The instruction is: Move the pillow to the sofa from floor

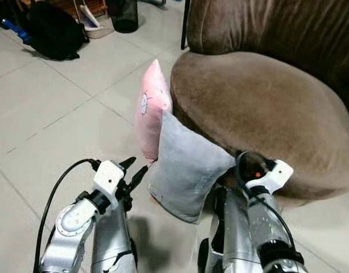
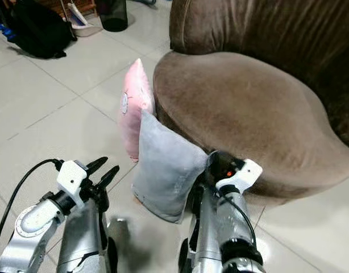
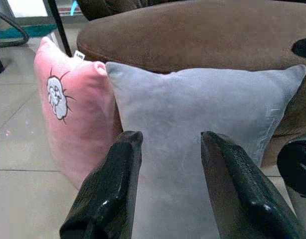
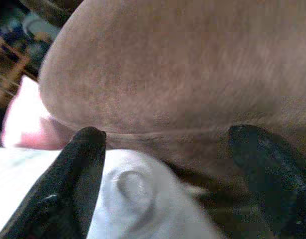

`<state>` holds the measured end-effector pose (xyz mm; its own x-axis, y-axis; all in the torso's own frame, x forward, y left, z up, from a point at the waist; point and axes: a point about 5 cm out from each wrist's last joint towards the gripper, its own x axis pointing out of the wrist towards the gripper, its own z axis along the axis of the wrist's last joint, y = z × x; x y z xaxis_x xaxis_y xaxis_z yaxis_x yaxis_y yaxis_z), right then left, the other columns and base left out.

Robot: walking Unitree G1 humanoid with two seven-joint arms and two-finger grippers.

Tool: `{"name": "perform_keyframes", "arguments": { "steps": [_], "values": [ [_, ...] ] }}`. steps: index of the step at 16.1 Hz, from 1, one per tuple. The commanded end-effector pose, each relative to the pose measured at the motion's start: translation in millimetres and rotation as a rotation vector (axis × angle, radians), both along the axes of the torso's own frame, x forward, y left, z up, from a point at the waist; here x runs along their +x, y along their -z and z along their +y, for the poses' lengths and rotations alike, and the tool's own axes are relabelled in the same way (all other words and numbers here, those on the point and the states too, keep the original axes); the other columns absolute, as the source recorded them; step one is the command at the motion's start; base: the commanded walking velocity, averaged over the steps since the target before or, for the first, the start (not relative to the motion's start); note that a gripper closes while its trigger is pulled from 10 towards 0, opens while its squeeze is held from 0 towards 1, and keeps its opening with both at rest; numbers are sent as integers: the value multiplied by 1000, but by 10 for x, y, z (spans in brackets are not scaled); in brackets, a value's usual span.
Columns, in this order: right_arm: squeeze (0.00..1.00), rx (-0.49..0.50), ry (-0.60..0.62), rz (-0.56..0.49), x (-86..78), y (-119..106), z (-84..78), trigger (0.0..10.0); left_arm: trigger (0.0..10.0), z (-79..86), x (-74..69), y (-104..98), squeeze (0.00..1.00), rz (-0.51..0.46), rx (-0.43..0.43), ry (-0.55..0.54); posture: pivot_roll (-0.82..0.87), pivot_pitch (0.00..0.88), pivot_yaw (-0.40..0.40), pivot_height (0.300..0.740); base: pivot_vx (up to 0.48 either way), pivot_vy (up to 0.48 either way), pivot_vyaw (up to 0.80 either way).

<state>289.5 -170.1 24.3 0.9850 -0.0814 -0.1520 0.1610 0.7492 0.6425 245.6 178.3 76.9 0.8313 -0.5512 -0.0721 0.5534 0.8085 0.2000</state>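
A grey pillow [image 1: 186, 170] stands on the tiled floor, leaning against the front of the brown sofa [image 1: 265, 108]. Behind it a pink pillow [image 1: 152, 111] with a small drawing also leans upright on the sofa. My left gripper [image 1: 136, 166] hovers open just left of the grey pillow; in the left wrist view its fingers [image 3: 113, 184] frame the grey pillow [image 3: 193, 109] without touching it. My right gripper [image 4: 168, 139] is open, wide apart, at the grey pillow's upper right corner [image 4: 128, 194] beneath the sofa's seat edge [image 4: 168, 74]. Its wrist [image 1: 260, 173] hides the fingers from the head.
A black backpack [image 1: 52, 28], a black bin [image 1: 124, 14] and a white dustpan [image 1: 95, 23] lie at the far left on the floor. A dark chair or table leg [image 1: 185, 25] stands beside the sofa. Open tiled floor [image 1: 49, 125] stretches to my left.
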Motion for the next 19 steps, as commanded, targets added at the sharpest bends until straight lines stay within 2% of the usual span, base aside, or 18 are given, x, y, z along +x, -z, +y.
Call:
{"name": "perform_keyframes", "arguments": {
  "steps": [1,4,12,13,14,15,16,17,18,19],
  "values": [
    [1000,76,19,-5,-16,22,-28,10000,10000,12,-32,6,0,15,3,9,241,193,-56,450,0,0,0],
    [1000,152,13,-18,-3,31,32,10000,10000,48,-50,-20,0,20,7,9,253,204,-56,450,0,0,0],
    [1000,198,-25,43,150,43,253,10000,10000,250,-200,-158,0,40,70,22,335,276,-22,450,0,0,0],
    [263,195,-33,55,176,36,294,10000,10000,275,-222,-175,0,45,81,29,342,281,-19,450,0,0,0],
    [0,191,-34,64,196,30,321,10000,10000,290,-228,-184,0,51,88,33,348,286,-16,450,0,0,0],
    [0,195,-30,63,214,18,334,10000,10000,302,-241,-190,0,53,94,33,360,288,-20,450,0,0,0],
    [0,202,-30,53,232,-1,348,8824,10000,315,-251,-195,0,55,98,31,364,288,-23,450,0,0,0],
    [0,204,-26,45,244,-15,348,2431,10000,322,-254,-195,0,54,100,23,366,286,-29,450,0,0,0],
    [0,206,-24,43,247,-17,344,0,10000,325,-256,-194,0,54,100,18,366,286,-29,450,0,0,0],
    [0,203,-23,43,248,-13,332,0,10000,323,-261,-193,0,56,99,14,367,282,-33,450,0,0,0]
  ]
}}
